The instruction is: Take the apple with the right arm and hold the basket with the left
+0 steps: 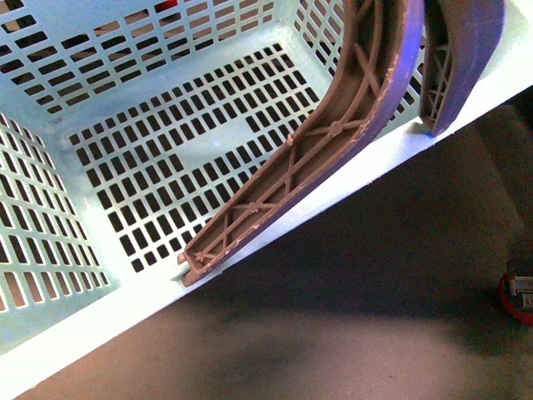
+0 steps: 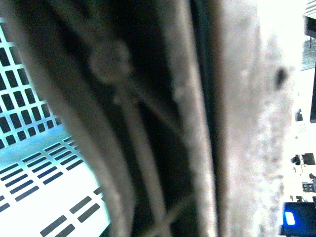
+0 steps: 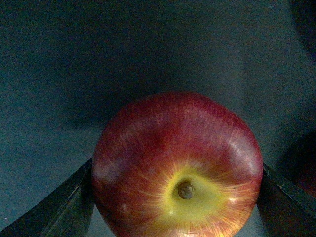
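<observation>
The pale mint-green basket (image 1: pixel 100 333) fills the upper left of the front view, tilted, its slotted floor bare. Its two ribbed brown handles (image 1: pixel 333 133) hang over the near rim. In the left wrist view one handle (image 2: pixel 143 123) is pressed close and blurred against the camera, with the slotted basket wall (image 2: pixel 29 163) behind it. My left gripper is shut on the basket, and its fingers do not show. The red apple (image 3: pixel 177 168), yellow around the stem dimple, sits gripped in my right gripper (image 3: pixel 177 202) between dark fingers (image 3: pixel 54 212), above a dark surface.
A dark grey-brown surface (image 1: pixel 350 317) lies below and to the right of the basket. A small red and grey thing (image 1: pixel 518 296) shows at the front view's right edge; I cannot tell what it is. A bright, cluttered background shows past the handle in the left wrist view.
</observation>
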Controlling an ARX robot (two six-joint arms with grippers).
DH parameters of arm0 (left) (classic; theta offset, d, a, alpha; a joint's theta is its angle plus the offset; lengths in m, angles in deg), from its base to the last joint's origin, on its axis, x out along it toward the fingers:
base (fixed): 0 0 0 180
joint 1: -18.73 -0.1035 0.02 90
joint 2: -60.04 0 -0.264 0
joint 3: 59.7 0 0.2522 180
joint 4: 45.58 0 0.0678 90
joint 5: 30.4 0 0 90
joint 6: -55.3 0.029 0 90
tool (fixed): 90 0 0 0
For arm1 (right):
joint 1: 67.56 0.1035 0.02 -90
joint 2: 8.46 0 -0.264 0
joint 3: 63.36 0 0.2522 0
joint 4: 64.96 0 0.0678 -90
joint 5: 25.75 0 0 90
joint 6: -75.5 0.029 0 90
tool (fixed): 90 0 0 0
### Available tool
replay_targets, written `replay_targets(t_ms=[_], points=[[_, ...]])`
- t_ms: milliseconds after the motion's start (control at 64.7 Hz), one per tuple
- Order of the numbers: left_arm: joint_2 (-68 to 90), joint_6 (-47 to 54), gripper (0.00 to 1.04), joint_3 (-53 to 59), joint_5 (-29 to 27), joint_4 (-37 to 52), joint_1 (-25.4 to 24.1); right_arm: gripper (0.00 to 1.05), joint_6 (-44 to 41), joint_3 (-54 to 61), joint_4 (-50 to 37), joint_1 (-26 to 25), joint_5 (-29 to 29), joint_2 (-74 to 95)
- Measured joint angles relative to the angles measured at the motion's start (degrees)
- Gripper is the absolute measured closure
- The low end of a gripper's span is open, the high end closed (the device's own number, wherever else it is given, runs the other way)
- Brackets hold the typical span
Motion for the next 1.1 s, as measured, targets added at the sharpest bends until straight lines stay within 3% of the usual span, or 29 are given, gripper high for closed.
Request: replay_targets(t_ms=[263, 495, 912, 1098], points=[[0.0, 0.0, 0.9, 0.0, 0.0, 0.0, 0.0, 0.25, -1.8, 5.6, -0.5, 0.0, -4.0, -6.3], [0.0, 0.0, 0.9, 0.0, 0.0, 0.0, 0.0, 0.25, -3.7, 9.8, 4.0, -0.4, -10.9, -22.6], [0.0, 0.0, 0.9, 0.0, 0.0, 0.0, 0.0, 0.25, -2.1, 8.8, 25.3, -3.0, -25.0, -62.7], [0.0, 0.0, 0.9, 0.0, 0.0, 0.0, 0.0, 0.25, 2.0, 5.0, 31.9, 1.0, -27.1, -75.8]])
